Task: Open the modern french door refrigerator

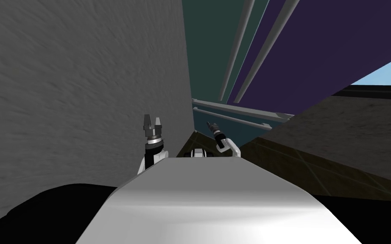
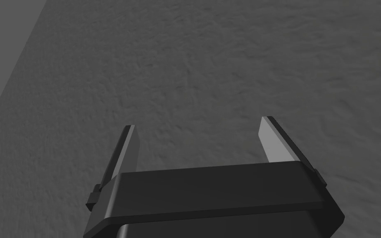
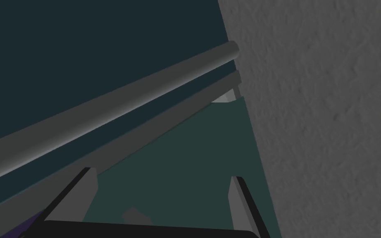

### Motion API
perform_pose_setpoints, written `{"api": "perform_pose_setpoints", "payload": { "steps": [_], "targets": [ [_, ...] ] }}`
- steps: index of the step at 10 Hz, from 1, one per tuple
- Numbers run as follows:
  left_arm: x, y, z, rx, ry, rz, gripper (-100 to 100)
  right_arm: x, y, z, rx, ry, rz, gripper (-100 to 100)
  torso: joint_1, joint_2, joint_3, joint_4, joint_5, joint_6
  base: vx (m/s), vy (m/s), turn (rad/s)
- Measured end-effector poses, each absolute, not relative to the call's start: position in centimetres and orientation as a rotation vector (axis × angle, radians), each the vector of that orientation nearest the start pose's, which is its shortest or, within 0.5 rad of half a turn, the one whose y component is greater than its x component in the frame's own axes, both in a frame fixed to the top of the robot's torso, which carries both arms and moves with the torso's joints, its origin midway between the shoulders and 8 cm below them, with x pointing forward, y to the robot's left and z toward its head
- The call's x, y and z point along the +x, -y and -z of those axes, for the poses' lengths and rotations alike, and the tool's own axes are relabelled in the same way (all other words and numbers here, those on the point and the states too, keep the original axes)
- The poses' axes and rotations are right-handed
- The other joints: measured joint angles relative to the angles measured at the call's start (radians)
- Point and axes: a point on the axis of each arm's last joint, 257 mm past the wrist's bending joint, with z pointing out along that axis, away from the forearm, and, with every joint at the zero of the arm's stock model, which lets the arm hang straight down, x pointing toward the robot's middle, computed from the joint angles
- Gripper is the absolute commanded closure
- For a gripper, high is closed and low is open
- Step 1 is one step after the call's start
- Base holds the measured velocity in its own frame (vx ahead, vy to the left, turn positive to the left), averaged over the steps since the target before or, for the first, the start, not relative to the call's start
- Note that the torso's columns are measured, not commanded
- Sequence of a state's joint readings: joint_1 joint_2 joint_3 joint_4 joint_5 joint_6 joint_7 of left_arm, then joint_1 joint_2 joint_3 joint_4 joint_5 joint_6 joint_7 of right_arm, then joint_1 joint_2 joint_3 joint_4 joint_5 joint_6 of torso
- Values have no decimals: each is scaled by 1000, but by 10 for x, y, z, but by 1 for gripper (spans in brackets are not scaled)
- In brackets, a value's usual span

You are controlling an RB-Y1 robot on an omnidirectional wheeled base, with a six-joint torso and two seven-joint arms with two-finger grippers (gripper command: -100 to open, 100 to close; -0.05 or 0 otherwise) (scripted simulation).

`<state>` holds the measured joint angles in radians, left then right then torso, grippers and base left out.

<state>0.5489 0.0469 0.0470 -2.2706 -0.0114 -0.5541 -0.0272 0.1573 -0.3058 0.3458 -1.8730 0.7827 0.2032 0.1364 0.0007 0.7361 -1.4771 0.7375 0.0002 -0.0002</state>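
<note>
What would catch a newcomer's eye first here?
The rough grey wall looms on the left, with the left gripper open right before it. Next comes the teal-and-purple fridge ahead, with its grey bar handle just beyond the open right gripper.

– What colour is the tall, flat-fronted refrigerator (image 1: pixel 207 46)?
– Dark teal, with pale grey round bar handles (image 1: pixel 236 51). The flat panel (image 1: pixel 326 46) beside them is deep purple.
– And the rough wall (image 1: pixel 84 84)?
– Mid-grey, mottled.
</note>
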Motion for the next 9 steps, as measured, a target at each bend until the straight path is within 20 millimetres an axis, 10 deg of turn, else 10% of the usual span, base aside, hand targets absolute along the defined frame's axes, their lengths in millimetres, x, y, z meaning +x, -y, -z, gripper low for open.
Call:
{"api": "perform_pose_setpoints", "payload": {
  "steps": [9],
  "targets": [
    [331,-292,-16,-597,-663,1210,0,488,199,270,83,-1745,-85,-100,-1,2,1,1,0,0,45,22,37]
  ]
}}
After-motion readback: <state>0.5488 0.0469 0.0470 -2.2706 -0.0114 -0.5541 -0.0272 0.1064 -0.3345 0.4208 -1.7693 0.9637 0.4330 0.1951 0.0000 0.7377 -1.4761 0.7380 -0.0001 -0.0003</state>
